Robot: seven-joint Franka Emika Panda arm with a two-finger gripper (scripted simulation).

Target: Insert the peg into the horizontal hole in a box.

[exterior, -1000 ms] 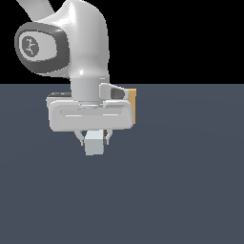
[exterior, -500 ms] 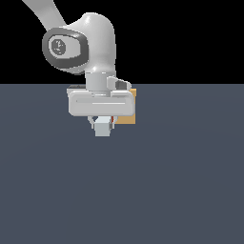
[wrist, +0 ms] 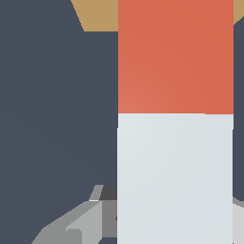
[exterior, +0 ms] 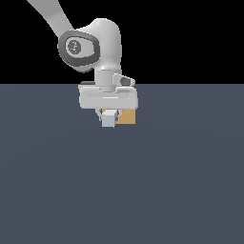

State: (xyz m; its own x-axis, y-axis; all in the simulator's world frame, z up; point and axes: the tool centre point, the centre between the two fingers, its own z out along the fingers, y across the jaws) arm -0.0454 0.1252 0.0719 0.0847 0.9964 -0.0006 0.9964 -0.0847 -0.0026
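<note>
My gripper [exterior: 109, 116] is shut on the peg [exterior: 108, 119], a square bar seen end-on in the exterior view, with its white end face toward the camera. In the wrist view the peg [wrist: 175, 143] fills the middle, white near the fingers [wrist: 71, 228] and orange-red toward the far end. The tan box [exterior: 127, 117] stands just behind the gripper, a little to the exterior view's right of the peg. In the wrist view a strip of the box [wrist: 97, 14] shows beyond the peg's orange end. The hole is hidden behind the peg and gripper.
The dark grey-blue floor [exterior: 181, 181] spreads all around the box. The arm's white wrist and link [exterior: 95, 47] rise above the gripper toward the exterior view's upper left.
The gripper with the peg has moved away from the camera and toward the exterior view's right, closing on the box. The peg now sits in front of the box's left part.
</note>
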